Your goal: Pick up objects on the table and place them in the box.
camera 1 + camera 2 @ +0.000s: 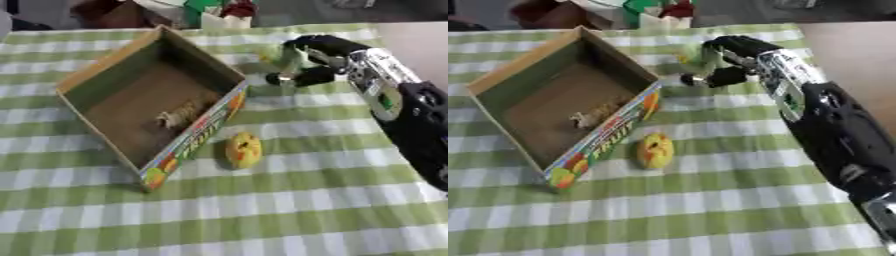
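The right hand (317, 59) is at the pick-up step: its fingers and thumb are spread open at a small pale-green thing (286, 60) (too blurred to name) near the far edge of the tabletop (262, 220), just beside the box's far right corner. Whether the thing has left the cloth cannot be told. The next move, as I judge it, calls for gripping it, carrying it leftward over the near wall and letting go above the open box (105, 65). The box already holds one small tan object (179, 115) on its floor. A yellow fruit-like thing (244, 149) lies on the cloth just outside the box's printed side, awaiting its turn. The left hand shows in neither view.
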{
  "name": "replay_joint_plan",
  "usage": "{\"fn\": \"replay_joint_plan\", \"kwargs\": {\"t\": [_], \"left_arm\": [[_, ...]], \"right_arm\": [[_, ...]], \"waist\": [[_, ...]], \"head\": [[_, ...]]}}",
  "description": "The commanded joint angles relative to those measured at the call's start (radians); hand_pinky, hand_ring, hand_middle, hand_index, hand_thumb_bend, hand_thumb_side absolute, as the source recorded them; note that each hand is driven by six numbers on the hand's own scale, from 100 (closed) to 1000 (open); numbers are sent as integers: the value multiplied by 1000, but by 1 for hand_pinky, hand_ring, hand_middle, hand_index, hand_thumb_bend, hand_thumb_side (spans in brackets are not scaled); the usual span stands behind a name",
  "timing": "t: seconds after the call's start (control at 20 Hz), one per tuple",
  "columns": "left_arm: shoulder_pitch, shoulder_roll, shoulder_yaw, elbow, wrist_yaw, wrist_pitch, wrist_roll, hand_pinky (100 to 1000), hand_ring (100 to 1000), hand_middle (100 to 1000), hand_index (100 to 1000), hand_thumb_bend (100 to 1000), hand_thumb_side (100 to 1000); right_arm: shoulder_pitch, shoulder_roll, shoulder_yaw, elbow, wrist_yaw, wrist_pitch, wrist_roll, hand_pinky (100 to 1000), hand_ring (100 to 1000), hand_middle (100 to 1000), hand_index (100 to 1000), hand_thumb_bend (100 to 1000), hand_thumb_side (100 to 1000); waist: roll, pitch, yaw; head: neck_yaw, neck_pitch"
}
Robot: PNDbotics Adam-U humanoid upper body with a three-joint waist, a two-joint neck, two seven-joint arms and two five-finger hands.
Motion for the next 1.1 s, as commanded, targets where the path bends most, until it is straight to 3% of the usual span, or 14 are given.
{"fn": "replay_joint_plan", "kwargs": {"t": [0.05, 0.2, 0.45, 0.55, 0.8, 1.05, 1.1], "left_arm": [[-13, 11, 3, -18, 8, -4, -1, 591, 660, 675, 833, 100, 1000], [-10, 10, 1, -18, 10, -7, -3, 592, 660, 673, 831, 100, 1000], [-8, 9, -1, -18, 14, -16, -14, 599, 665, 677, 834, 100, 1000], [-7, 9, 0, -18, 16, -18, -17, 600, 666, 677, 833, 100, 1000], [-1, 7, 0, -18, 18, -23, -25, 601, 664, 675, 832, 100, 1000], [1, 7, 1, -18, 20, -25, -27, 602, 663, 675, 832, 100, 1000], [1, 6, 1, -18, 20, -26, -28, 602, 663, 675, 832, 100, 1000]], "right_arm": [[-15, -8, -6, 12, 35, 0, -14, 907, 960, 909, 1000, 567, 967], [-20, -4, -9, 13, 56, 3, -33, 896, 949, 881, 985, 519, 934], [-28, 4, -12, 25, 79, 18, -71, 849, 894, 697, 851, 344, 852], [-28, 6, -12, 30, 83, 25, -89, 834, 868, 612, 802, 271, 860], [-27, 10, -10, 42, 74, 37, -107, 806, 826, 534, 750, 122, 875], [-25, 10, -7, 43, 70, 37, -109, 793, 807, 508, 731, 100, 847], [-25, 10, -5, 43, 71, 35, -109, 773, 776, 490, 718, 100, 753]], "waist": [[2, -14, 4], [3, -11, 6], [3, -4, 11], [3, -2, 13], [3, 2, 15], [3, 2, 15], [3, 2, 15]], "head": [[-6, -15], [-7, -17], [-13, -24], [-14, -27], [-16, -29], [-17, -29], [-17, -30]]}}
